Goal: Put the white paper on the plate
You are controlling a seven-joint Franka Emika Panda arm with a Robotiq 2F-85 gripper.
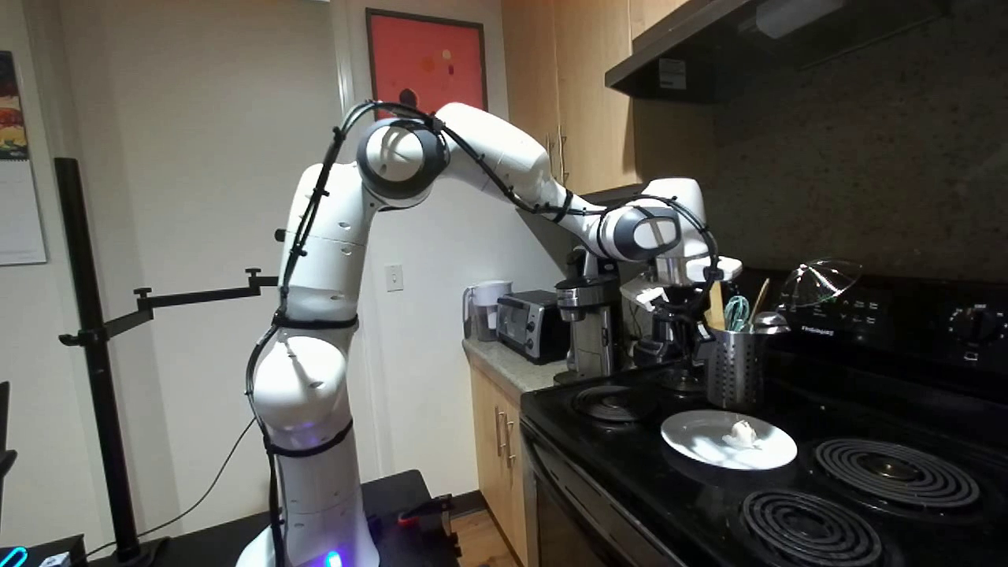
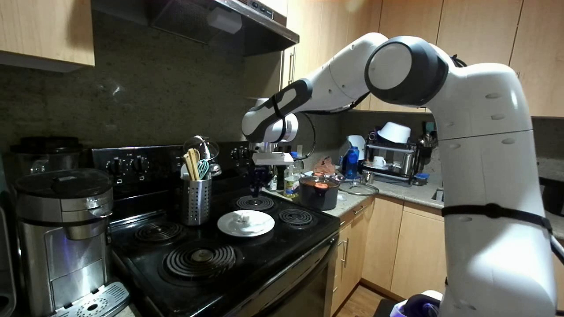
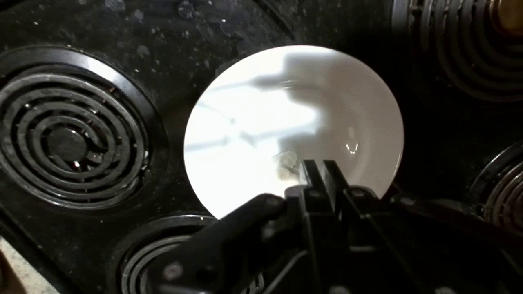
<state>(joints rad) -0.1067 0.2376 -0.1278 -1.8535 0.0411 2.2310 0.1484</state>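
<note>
Crumpled white paper wad (image 1: pixel 742 435) is resting on round white plate (image 1: pixel 699 439), presumably its goal; black gripper (image 3: pixel 319 162) hovering above, fingers nearly together.

Paper (image 1: pixel 743 435): on plate (image 1: pixel 697 442).
Plate: on stove (image 1: pixel 630 457), between burners (image 1: pixel 898 472).
Canister (image 1: pixel 736 370): on stove, behind plate in an exterior view; utensils (image 2: pixel 192 165) in it.
Gripper (image 3: pixel 319 165): above stove, apart from paper.
Hood (image 1: pixel 709 55): above stove.
Coffee maker (image 1: pixel 594 339): on left counter (image 1: pixel 520 370), left of stove in both exterior views.
Toaster oven (image 1: pixel 529 323): left of coffee maker in an exterior view; pitcher (image 1: pixel 490 311) left of it.
Pot (image 2: pixel 318 198): on right counter (image 2: pixel 352 201), right of stove.
</note>
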